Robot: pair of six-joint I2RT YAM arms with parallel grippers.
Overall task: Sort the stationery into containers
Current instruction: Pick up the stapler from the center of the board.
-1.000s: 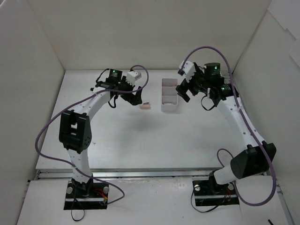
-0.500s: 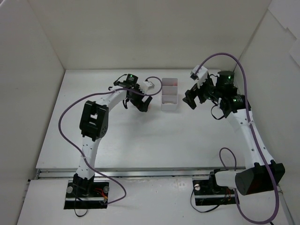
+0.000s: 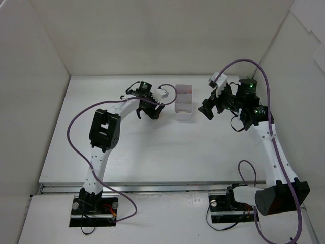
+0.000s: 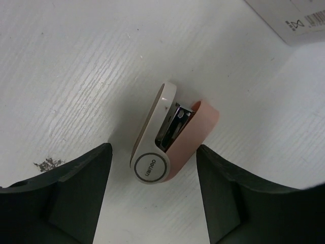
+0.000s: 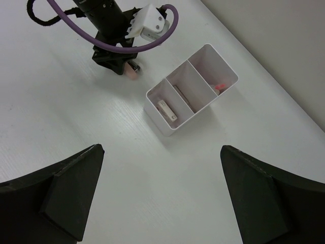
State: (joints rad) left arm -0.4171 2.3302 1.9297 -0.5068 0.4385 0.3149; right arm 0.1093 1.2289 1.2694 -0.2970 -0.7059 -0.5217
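Observation:
A small pink and cream stapler point(image 4: 170, 133) lies on its side on the white table. My left gripper point(image 4: 154, 161) is open and lowered around it, one finger on each side, with a gap on one side only. In the top view the left gripper point(image 3: 151, 113) hides the stapler. The white container point(image 3: 183, 103) with three compartments stands just right of it. It holds a cream block point(image 5: 166, 110), a thin tan piece point(image 5: 183, 96) and a pink-orange piece point(image 5: 220, 86). My right gripper point(image 3: 207, 109) hovers open and empty, right of the container.
White walls close the table in at the back and on both sides. The left arm's purple cable point(image 3: 167, 89) loops close to the container's left wall point(image 5: 161, 123). Bare table lies between the two arm bases.
My left arm has swung right and come down over the stapler, and its jaws have narrowed. My right arm has drawn back to the right, away from the container.

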